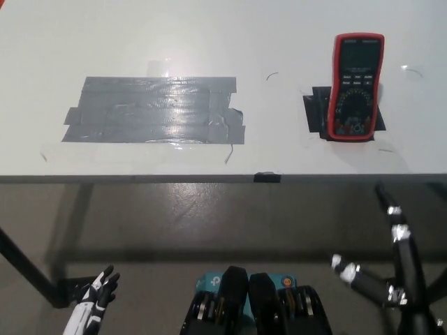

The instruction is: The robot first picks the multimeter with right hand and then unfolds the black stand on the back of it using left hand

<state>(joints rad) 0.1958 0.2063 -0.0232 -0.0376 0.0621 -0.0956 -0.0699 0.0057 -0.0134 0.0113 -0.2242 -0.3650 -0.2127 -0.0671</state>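
The red multimeter (357, 87) lies face up on the white table (209, 35), toward the far right, resting on a patch of black tape (316, 112). A broad patch of grey tape (155, 110) covers the table to its left. The left robot hand (94, 301) hangs low at the near left, below the table edge, fingers apart and empty. The right robot hand (380, 269) sits at the near right, also below the edge, fingers spread, holding nothing.
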